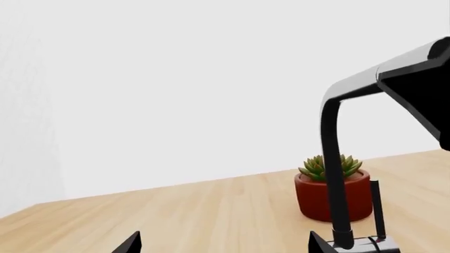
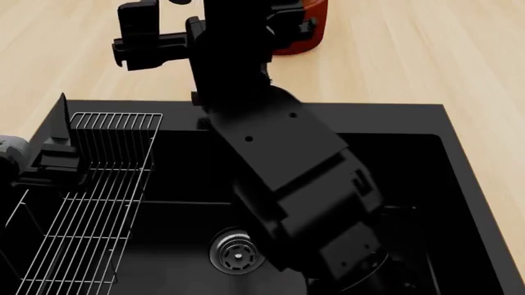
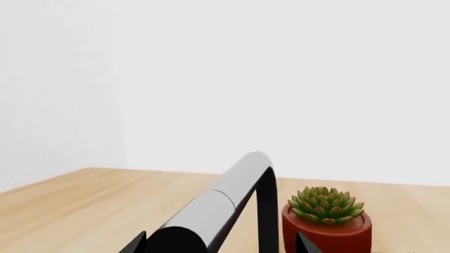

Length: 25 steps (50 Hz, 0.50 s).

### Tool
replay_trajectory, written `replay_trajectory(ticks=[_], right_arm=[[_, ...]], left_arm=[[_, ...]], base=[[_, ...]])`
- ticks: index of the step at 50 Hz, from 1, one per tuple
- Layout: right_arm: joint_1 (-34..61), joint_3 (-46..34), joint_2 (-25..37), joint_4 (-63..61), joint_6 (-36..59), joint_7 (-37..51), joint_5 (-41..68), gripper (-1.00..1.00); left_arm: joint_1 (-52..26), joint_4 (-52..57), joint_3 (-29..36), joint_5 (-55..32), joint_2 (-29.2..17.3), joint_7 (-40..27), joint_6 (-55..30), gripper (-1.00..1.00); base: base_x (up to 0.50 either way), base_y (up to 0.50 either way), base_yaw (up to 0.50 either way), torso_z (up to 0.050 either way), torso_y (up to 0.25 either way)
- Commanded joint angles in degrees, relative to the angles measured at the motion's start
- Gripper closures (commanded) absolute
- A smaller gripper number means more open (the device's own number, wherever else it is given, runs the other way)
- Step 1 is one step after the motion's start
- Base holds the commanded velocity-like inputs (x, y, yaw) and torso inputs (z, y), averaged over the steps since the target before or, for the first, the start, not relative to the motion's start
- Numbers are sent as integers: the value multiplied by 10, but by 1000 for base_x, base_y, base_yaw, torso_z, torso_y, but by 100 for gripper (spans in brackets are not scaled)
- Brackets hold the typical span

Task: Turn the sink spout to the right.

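Black sink (image 2: 459, 184) across the lower head view, wire rack (image 2: 98, 203) at its left. Sink spout (image 1: 334, 174) upright at right of left wrist view, before potted succulent (image 1: 332, 190). Right gripper (image 3: 221, 243) parted around the spout's arm. Left gripper (image 1: 221, 245) spread, holding nothing

No readable text, labels, brands, numbers or signs in any of the three views.
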Motion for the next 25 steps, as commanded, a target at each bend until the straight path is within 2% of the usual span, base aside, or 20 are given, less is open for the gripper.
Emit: replay_trajectory(ticks=[1, 22, 25], right_arm=[[-4, -1, 18, -17, 0, 17, 10, -100], [-19, 2, 51, -77, 23, 56, 27, -100], [-16, 2, 55, -77, 27, 56, 28, -100]], left_arm=[[0, -3, 0, -2, -1, -1, 2, -100], [0, -3, 4, -1, -5, -5, 2, -100], [-5, -2, 30, 18, -12, -4, -6, -100]], base=[[0, 0, 0, 0, 0], [0, 0, 0, 0, 0], [0, 0, 0, 0, 0]])
